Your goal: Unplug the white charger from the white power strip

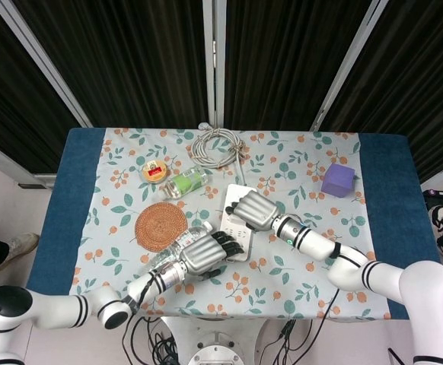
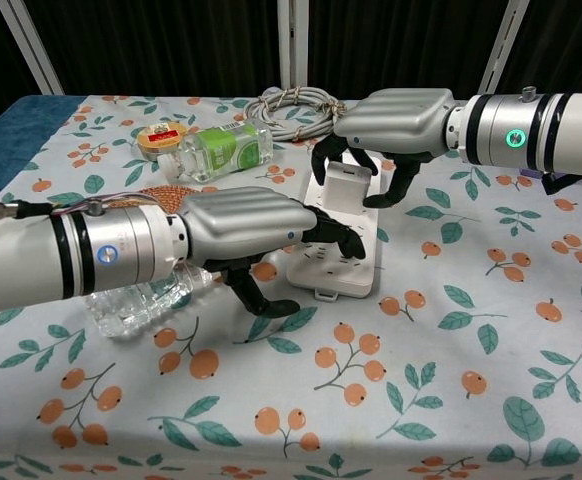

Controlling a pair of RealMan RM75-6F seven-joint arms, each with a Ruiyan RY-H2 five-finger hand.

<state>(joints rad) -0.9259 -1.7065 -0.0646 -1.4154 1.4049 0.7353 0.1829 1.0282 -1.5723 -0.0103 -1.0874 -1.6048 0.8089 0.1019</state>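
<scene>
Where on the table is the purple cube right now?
In the head view, the purple cube sits toward the table's far right, on the floral cloth, beyond the right hand and well apart from the power strip.

White charger [image 2: 348, 187] stands plugged in white power strip [image 2: 339, 268].

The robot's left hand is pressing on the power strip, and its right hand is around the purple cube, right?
Not quite. The right hand is around the white charger plugged into the white power strip, as the chest view shows. The purple cube sits untouched farther off. The left hand does press on the strip.
</scene>
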